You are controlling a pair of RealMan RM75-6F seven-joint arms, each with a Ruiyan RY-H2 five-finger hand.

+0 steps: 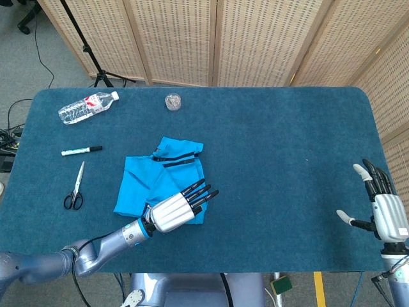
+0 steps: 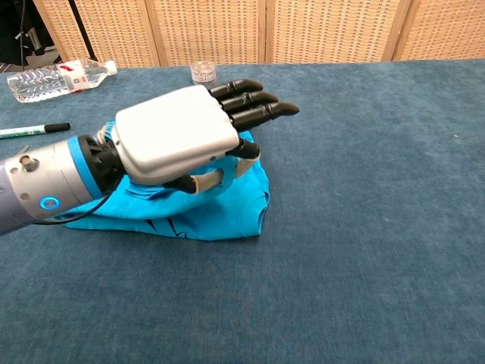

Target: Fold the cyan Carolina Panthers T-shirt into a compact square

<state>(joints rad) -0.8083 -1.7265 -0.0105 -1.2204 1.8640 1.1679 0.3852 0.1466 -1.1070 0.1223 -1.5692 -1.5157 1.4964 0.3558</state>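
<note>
The cyan T-shirt (image 1: 156,178) lies partly folded on the blue table, left of centre, with black stripes showing near its far edge. My left hand (image 1: 177,208) hovers low over the shirt's near right part, fingers pointing right. In the chest view the left hand (image 2: 178,140) pinches a fold of the T-shirt (image 2: 231,214) between thumb and finger, the lifted cloth carried over the lower layer. Much of the shirt is hidden under the hand there. My right hand (image 1: 382,208) stays at the table's right edge, fingers spread, holding nothing.
A water bottle (image 1: 87,107) lies at the far left. A marker (image 1: 81,151) and scissors (image 1: 73,192) sit left of the shirt. A small clear jar (image 1: 172,101) stands at the back. Wicker screens stand behind the table (image 1: 287,147).
</note>
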